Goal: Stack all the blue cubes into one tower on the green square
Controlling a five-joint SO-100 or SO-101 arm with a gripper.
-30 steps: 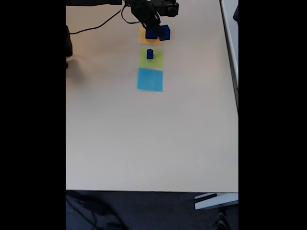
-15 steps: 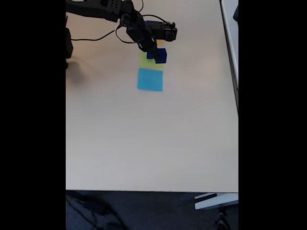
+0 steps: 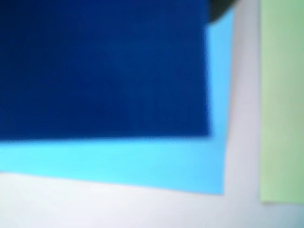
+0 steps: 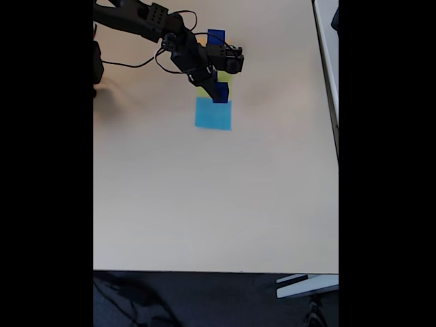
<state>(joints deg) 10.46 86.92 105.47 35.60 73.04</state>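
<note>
Navy cube [image 4: 220, 92] grasped in the hand [image 4: 219, 95], over the light-blue square [image 4: 212, 114] by the green square [image 4: 204, 87] | another cube [image 4: 216, 37] behind | tower not yet built, stacking left

Beige table [image 4: 204, 197]: light-blue sq [image 4: 212, 114], green sq [image 3: 282, 95] beside, apart.

Navy cube [image 4: 221, 92] over light-blue square [image 4: 204, 87], another [image 4: 216, 37] behind.
</note>
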